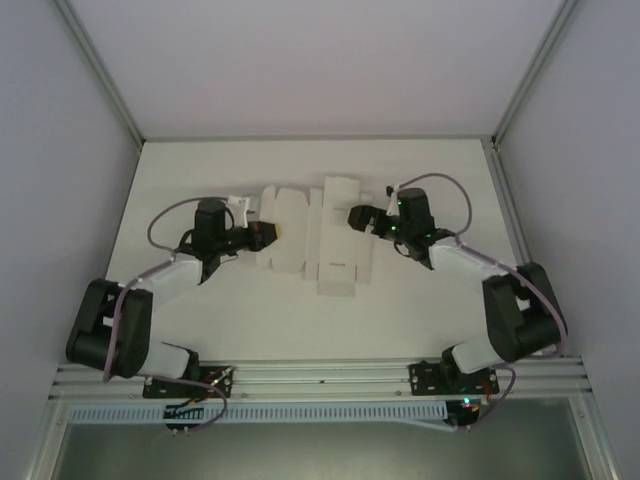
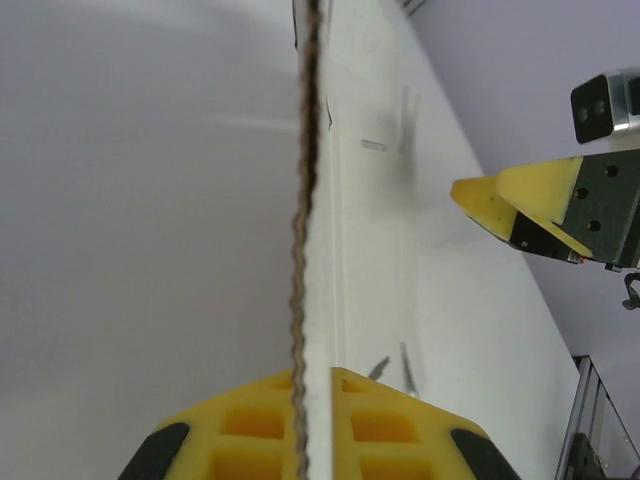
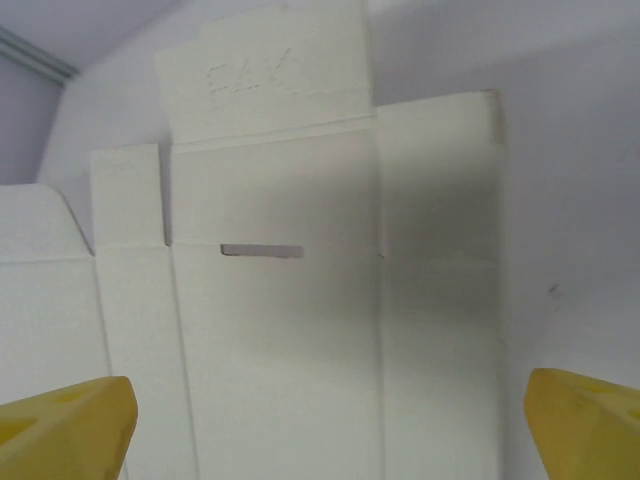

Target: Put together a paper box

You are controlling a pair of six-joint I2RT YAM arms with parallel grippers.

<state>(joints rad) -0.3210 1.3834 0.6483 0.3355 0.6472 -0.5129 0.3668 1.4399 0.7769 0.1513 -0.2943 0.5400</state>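
The paper box (image 1: pixel 318 245), a flat white die-cut cardboard sheet with its flaps and creases spread out, lies unfolded at the middle of the white table (image 1: pixel 190 170), between my two arms. In the right wrist view its panels (image 3: pixel 300 340) face up beneath me, with a narrow rectangular slot (image 3: pixel 262 250) cut near the centre and a tuck flap (image 3: pixel 265 75) at the far end.

My left pincer (image 1: pixel 268 232) is shut on the sheet's left edge. From the left wrist camera the cardboard (image 2: pixel 303 230) is seen edge-on, a thin brownish line running straight up out of the seam between my yellow foam pads (image 2: pixel 240 425), which press on it from both sides (image 2: pixel 305 425). That edge is raised off the table.

My right pincer (image 1: pixel 358 217) stands wide open over the sheet's right-hand side, holding nothing. Its yellow fingertips (image 3: pixel 65 430) sit at the two lower corners of the right wrist view, well apart, with the sheet's panels between them (image 3: pixel 325 430). One of those yellow tips (image 2: pixel 520 200) also shows across the sheet in the left wrist view, hanging above the table and apart from the cardboard.

Both black-and-white arms reach inward from their bases on the aluminium rail (image 1: pixel 320 375) at the table's near edge. Pale grey walls (image 1: pixel 60 200) close in the table on the left, right and far sides.
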